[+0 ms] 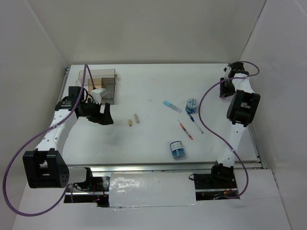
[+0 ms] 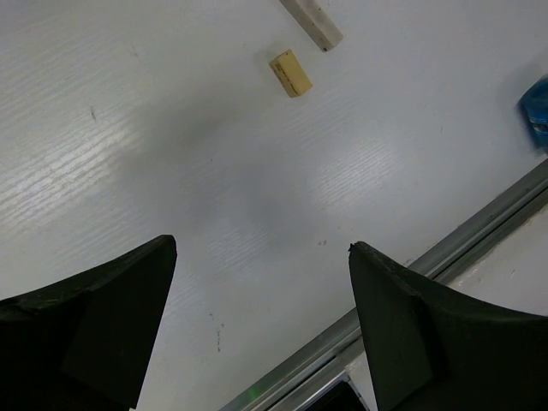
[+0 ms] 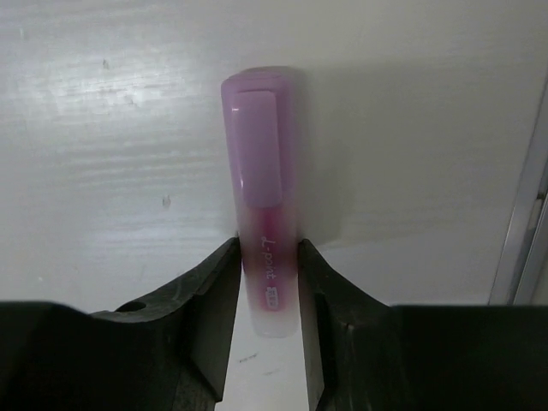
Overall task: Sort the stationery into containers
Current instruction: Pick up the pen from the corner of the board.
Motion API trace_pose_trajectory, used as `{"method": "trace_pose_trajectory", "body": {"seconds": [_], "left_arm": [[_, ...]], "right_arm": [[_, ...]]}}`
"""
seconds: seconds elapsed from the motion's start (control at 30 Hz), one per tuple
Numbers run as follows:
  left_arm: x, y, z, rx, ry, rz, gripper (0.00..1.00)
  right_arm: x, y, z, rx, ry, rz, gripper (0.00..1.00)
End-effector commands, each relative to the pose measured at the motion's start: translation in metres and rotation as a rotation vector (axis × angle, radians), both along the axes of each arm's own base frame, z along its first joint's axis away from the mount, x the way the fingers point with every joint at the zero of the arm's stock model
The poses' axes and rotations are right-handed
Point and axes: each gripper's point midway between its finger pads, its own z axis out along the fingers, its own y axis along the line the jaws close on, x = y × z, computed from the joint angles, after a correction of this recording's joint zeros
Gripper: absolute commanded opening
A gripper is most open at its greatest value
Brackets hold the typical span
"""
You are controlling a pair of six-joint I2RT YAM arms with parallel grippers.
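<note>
Organiser (image 1: pixel 98 80) x1: far-left of tabletop (image 1: pixel 144 143), clear, tan & smoky compartments.
My L hand (image 2: pixel 261 247) x1: just in front of the organiser, above the surface, fingers spread wide, nothing btwn.
Tan stubs x2: yellowish stub (image 2: pixel 291 73) & paler stub (image 2: pixel 312 21), near each other but not touching, mid-tabletop.
Pale-blue bar (image 1: pixel 171 106) x1: right of centre.
Round blue tubs x2: far tub (image 1: pixel 191 104) just beside the bar; near tub (image 1: pixel 178 150) twd the front edge.
Pens x2: red-orange pen (image 1: pixel 185 129) & blue pen (image 1: pixel 194 123), close, roughly parallel, btwn the tubs.
My R hand (image 3: pixel 268 248) x1: far-right corner, pinching a pink translucent marker (image 3: pixel 261 154) x1, low over the tabletop near the metal rail (image 3: pixel 524 214); can't tell if it touches.
</note>
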Motion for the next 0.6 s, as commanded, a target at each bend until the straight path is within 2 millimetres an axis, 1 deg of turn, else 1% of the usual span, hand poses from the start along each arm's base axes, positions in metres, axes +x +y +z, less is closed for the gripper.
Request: {"method": "trace_pose_trajectory", "body": {"seconds": [0.0, 0.03, 0.07, 0.1, 0.13, 0.17, 0.2, 0.27, 0.33, 0.4, 0.43, 0.47, 0.53, 0.57], "left_arm": [[0.002, -0.008, 0.034, -0.053, -0.095, -0.021, 0.94], [0.003, -0.008, 0.041, -0.057, -0.124, -0.014, 0.93], [0.002, -0.008, 0.042, -0.056, -0.135, -0.010, 0.93], [0.002, -0.007, 0.048, -0.057, -0.162, 0.004, 0.92], [0.003, -0.007, 0.052, -0.055, -0.179, 0.009, 0.92], [0.004, -0.006, 0.054, -0.051, -0.202, 0.015, 0.92], [0.003, -0.006, 0.061, -0.054, -0.234, 0.020, 0.92], [0.004, -0.007, 0.067, -0.059, -0.272, 0.020, 0.92], [0.003, -0.007, 0.075, -0.063, -0.310, 0.019, 0.92], [0.003, -0.009, 0.080, -0.070, -0.334, 0.013, 0.92], [0.003, -0.009, 0.081, -0.071, -0.339, 0.012, 0.92], [0.003, -0.009, 0.082, -0.073, -0.340, 0.010, 0.92], [0.003, -0.009, 0.084, -0.074, -0.340, 0.009, 0.91], [0.004, -0.009, 0.083, -0.072, -0.337, 0.008, 0.91]], "right_arm": [[-0.027, 0.016, -0.003, 0.013, 0.068, 0.041, 0.40], [-0.029, 0.019, -0.002, -0.016, 0.057, 0.055, 0.41], [-0.036, 0.023, -0.010, -0.026, 0.077, 0.065, 0.41], [-0.035, 0.022, -0.009, -0.048, 0.068, 0.074, 0.41], [-0.034, 0.027, -0.007, -0.064, 0.064, 0.088, 0.41], [-0.037, 0.026, -0.009, -0.088, 0.075, 0.093, 0.40], [-0.035, 0.027, -0.010, -0.097, 0.071, 0.098, 0.39], [-0.034, 0.031, -0.009, -0.100, 0.069, 0.112, 0.36], [-0.031, 0.029, -0.010, -0.123, 0.074, 0.115, 0.30], [-0.033, 0.029, -0.016, -0.111, 0.100, 0.122, 0.21], [-0.028, 0.029, -0.013, -0.115, 0.093, 0.126, 0.17], [-0.032, 0.030, -0.020, -0.105, 0.123, 0.134, 0.15], [-0.028, 0.029, -0.016, -0.105, 0.120, 0.139, 0.13], [-0.029, 0.028, -0.016, -0.103, 0.124, 0.138, 0.12]]}}
